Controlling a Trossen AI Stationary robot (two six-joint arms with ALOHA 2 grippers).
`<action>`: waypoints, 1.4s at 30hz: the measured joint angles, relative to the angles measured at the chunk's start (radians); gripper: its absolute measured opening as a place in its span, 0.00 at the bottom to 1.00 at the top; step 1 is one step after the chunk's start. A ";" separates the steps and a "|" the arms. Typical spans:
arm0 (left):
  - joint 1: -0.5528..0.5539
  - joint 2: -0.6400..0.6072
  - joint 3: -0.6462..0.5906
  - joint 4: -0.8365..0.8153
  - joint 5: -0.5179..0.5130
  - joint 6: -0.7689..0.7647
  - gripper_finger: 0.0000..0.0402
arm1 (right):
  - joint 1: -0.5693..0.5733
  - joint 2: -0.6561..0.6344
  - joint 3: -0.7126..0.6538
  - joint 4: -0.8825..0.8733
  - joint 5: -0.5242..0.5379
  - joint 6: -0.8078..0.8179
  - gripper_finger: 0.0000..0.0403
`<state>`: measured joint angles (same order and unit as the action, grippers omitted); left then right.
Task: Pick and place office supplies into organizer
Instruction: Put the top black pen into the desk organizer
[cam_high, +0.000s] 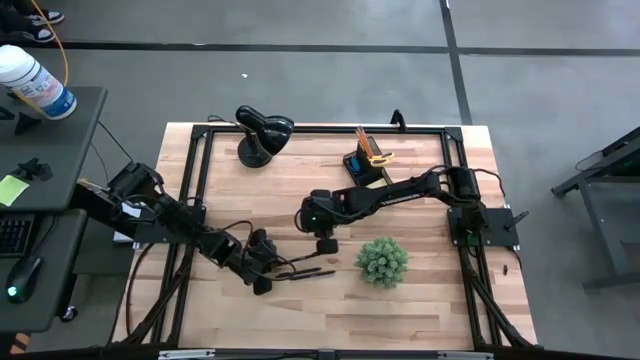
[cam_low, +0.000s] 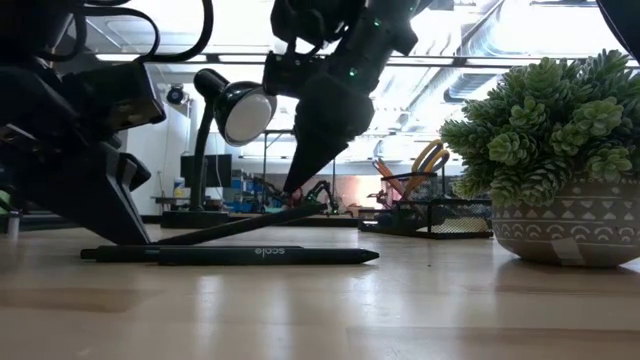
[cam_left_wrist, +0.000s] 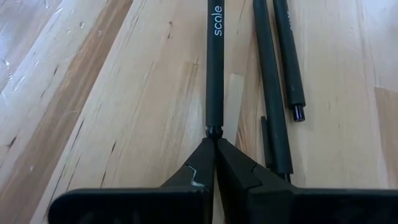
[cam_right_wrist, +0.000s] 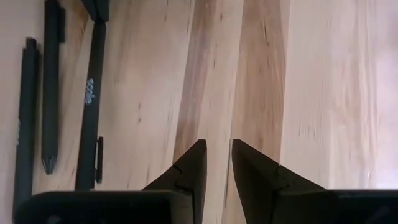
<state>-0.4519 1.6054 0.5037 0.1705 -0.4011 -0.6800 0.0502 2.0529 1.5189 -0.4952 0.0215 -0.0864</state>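
High view: the left gripper (cam_high: 268, 277) sits low over the table (cam_high: 420, 310) at the near end of the black pens (cam_high: 308, 268), which extend away from its tips toward the green plant (cam_high: 382, 260); the right gripper (cam_high: 326, 243) hangs just beyond the pens' far ends, and the organizer (cam_high: 367, 163) stands well behind it, already holding pencils and yellow-handled scissors. Low view: the printed pen (cam_low: 262, 256) lies flat with one end under the left gripper (cam_low: 120, 232); a second pen (cam_low: 245, 226) leans up across it. The right gripper (cam_low: 300, 185) points down, clear of the wood, probably waiting. Left wrist view: the left gripper (cam_left_wrist: 214, 144) is closed on the end of the printed pen (cam_left_wrist: 214, 68), which runs straight ahead of the tips; gripping at the end suits dropping it upright into the tall compartment. Two more pens (cam_left_wrist: 273, 81) lie just beside it. Right wrist view: the right gripper (cam_right_wrist: 216, 158) is slightly parted and empty over bare wood, the pens (cam_right_wrist: 53, 93) off to one side.
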 joint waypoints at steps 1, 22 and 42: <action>0.000 0.000 0.000 0.001 0.000 0.000 0.00 | 0.000 -0.001 -0.001 -0.007 0.000 0.000 0.18; 0.001 -0.005 0.061 -0.019 -0.021 0.111 0.00 | -0.020 -0.074 0.000 -0.034 0.070 0.008 0.18; 0.146 -0.006 0.222 -0.350 0.193 0.361 0.31 | -0.024 -0.074 0.000 -0.040 0.053 0.002 0.18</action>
<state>-0.3058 1.5990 0.7261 -0.1795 -0.2082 -0.3187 0.0257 1.9789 1.5188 -0.5349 0.0742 -0.0841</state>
